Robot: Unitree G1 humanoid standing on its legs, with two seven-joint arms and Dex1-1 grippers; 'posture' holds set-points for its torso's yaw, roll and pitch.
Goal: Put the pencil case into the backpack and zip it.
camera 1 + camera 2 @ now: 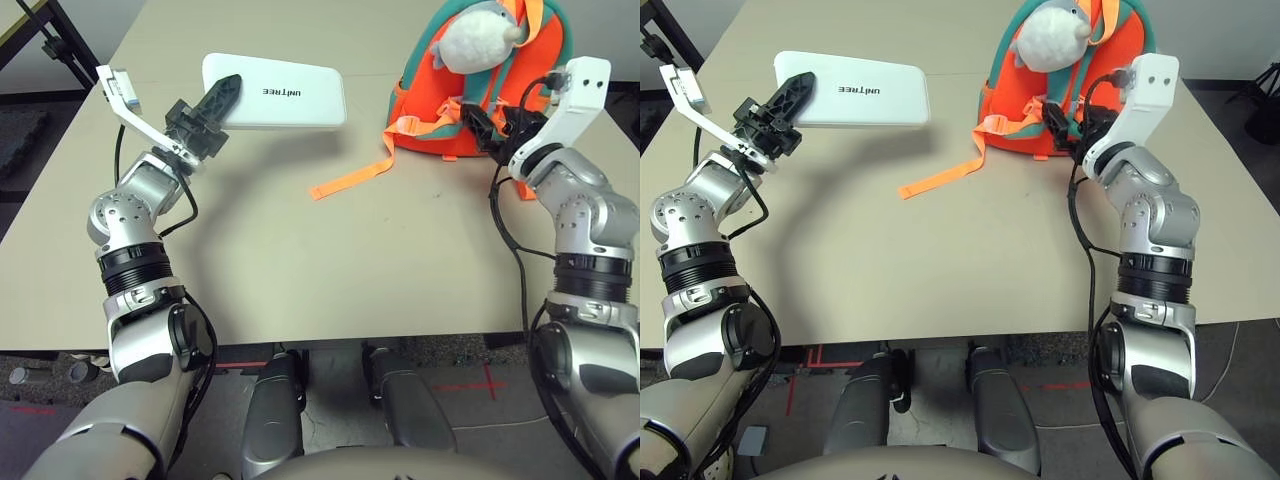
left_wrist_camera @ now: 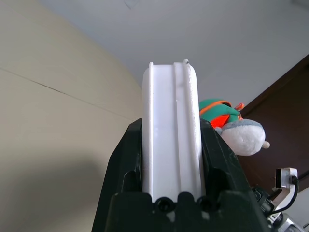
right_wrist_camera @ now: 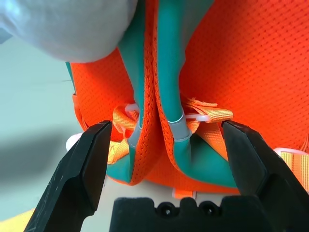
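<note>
Beige desk (image 1: pixel 300 270) carries the backpack (image 1: pixel 520 100). Left fingers (image 2: pixel 126 164) clamp the pencil case (image 1: pixel 280 92) beside it; right fingers (image 3: pixel 84 164) gape at its seam. Carrying the case over likely comes next, once the backpack is opened.

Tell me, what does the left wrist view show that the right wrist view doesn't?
Only the left wrist view shows the pencil case, clamped edge-on between the left gripper's fingers, with tabletop and wall behind. Only the right wrist view shows the right gripper open, its fingers spread around the teal straps and white ties at the backpack's base, not yet closed on anything. Both show the backpack and its plush fish, far off in the left view, close up in the right.
</note>
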